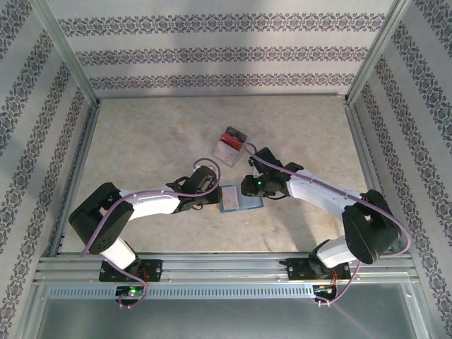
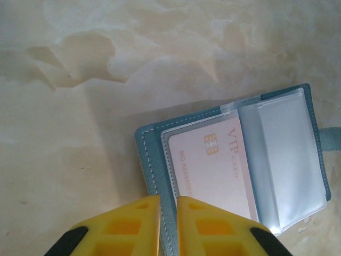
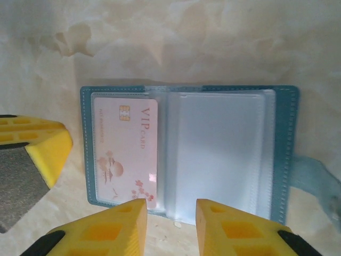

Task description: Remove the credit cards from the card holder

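**Pinning the card holder flat, first card not yet out**

The card holder (image 1: 239, 198) lies open on the desk (image 1: 141, 141) between both arms. The left gripper (image 2: 168, 202) is closing on the teal cover's left edge, apparently to anchor it. The right gripper (image 3: 171, 207) hovers at the holder's near edge by the fold, jaws apart, gripping nothing. A pink card (image 3: 125, 154) sits in the left clear sleeve; the right sleeve looks empty. Next, I judge, the right gripper must catch the card's edge and slide it free. The snug sleeve and the left gripper close beside it may hinder that. A clear box (image 1: 232, 145) sits just beyond the holder.
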Robot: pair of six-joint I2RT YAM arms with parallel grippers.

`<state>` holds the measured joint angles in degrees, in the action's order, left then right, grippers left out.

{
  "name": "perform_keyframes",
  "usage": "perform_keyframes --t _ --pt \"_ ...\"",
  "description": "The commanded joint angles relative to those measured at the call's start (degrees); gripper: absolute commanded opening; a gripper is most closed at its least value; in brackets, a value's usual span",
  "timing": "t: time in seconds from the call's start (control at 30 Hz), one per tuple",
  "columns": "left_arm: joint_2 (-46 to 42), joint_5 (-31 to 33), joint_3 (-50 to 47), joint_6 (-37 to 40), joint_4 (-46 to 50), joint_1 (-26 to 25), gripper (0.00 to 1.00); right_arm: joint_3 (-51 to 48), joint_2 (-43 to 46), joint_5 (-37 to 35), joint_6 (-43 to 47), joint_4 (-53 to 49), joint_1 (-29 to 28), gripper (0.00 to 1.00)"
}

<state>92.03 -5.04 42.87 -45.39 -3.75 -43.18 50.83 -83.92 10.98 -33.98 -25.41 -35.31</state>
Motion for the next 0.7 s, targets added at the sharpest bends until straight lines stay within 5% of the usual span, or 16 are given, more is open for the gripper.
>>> perform_keyframes --t 0.0,0.67 --pt "1.2 -1.4 1.2 0.7 -3.6 -0.7 0.08 1.5 -2.5 3.0 -0.9 2.2 -1.3 0.3" --pt "5.3 -2.2 0.9 -1.8 -4.5 0.4 0.05 3.3 -10.1 4.8 -1.9 4.2 -3.0 0.29"
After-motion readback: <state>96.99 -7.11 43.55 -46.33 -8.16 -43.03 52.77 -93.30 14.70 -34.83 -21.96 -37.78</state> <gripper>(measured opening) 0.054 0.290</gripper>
